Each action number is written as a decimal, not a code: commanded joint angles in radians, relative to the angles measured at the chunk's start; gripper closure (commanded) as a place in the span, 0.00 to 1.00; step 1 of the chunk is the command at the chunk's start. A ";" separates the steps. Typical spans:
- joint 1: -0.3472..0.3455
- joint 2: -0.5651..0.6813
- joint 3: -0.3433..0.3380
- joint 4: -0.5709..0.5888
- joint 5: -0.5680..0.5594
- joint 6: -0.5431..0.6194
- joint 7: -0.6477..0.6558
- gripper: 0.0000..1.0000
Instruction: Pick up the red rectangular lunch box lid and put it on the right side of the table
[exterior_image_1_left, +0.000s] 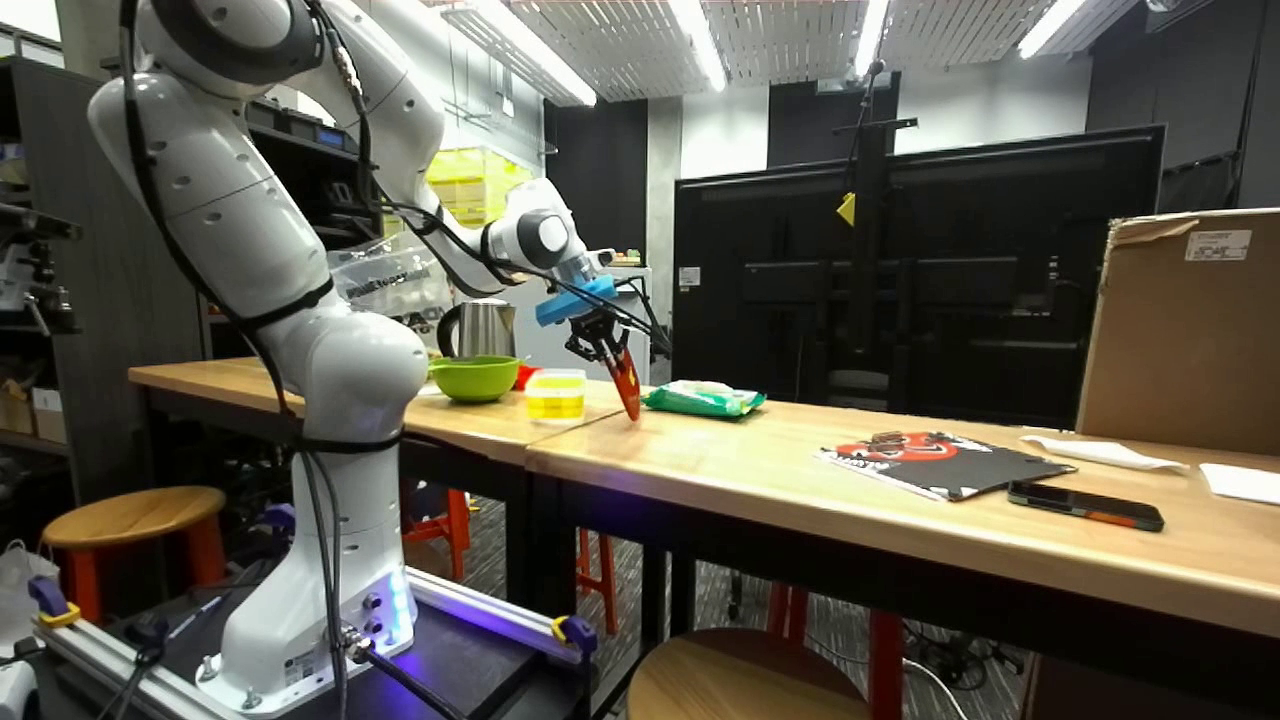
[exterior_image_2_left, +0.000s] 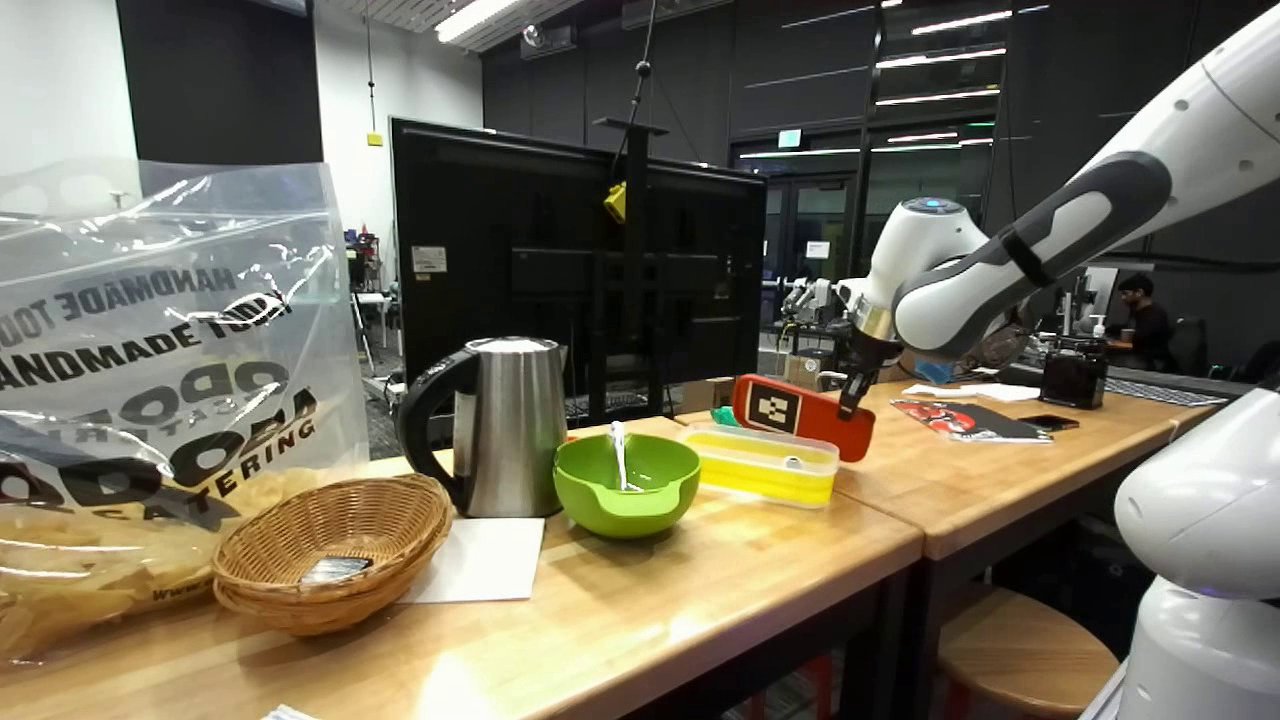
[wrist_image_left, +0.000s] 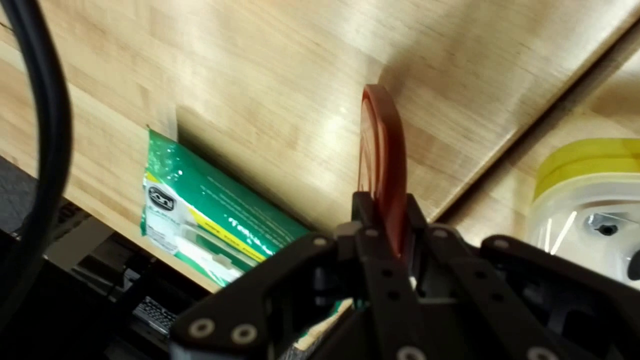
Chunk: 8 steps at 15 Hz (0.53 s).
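My gripper (exterior_image_1_left: 613, 352) is shut on the red rectangular lunch box lid (exterior_image_1_left: 627, 388). The lid hangs on edge from the fingers, tilted, above the table (exterior_image_1_left: 740, 455), near the seam between two tabletops. In an exterior view the lid (exterior_image_2_left: 818, 416) shows its flat face with a black-and-white marker, behind the clear and yellow box (exterior_image_2_left: 765, 478). In the wrist view the lid (wrist_image_left: 391, 150) is edge-on between the two fingertips (wrist_image_left: 385, 205), and its near end is hidden by the fingers. I cannot tell if its lower edge touches the wood.
A green wipes packet (wrist_image_left: 215, 210) lies close to the lid. The yellow box also shows in the wrist view (wrist_image_left: 585, 170). A green bowl (exterior_image_2_left: 625, 490), kettle (exterior_image_2_left: 510, 430) and basket (exterior_image_2_left: 335, 550) stand on the table. A dark magazine (exterior_image_1_left: 945, 462) and phone (exterior_image_1_left: 1085, 505) lie farther along.
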 joint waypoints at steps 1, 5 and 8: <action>-0.068 -0.033 -0.008 -0.005 -0.053 0.015 0.046 0.97; -0.146 -0.054 -0.028 -0.022 -0.080 0.014 0.088 0.97; -0.205 -0.050 -0.042 -0.014 -0.097 0.001 0.116 0.97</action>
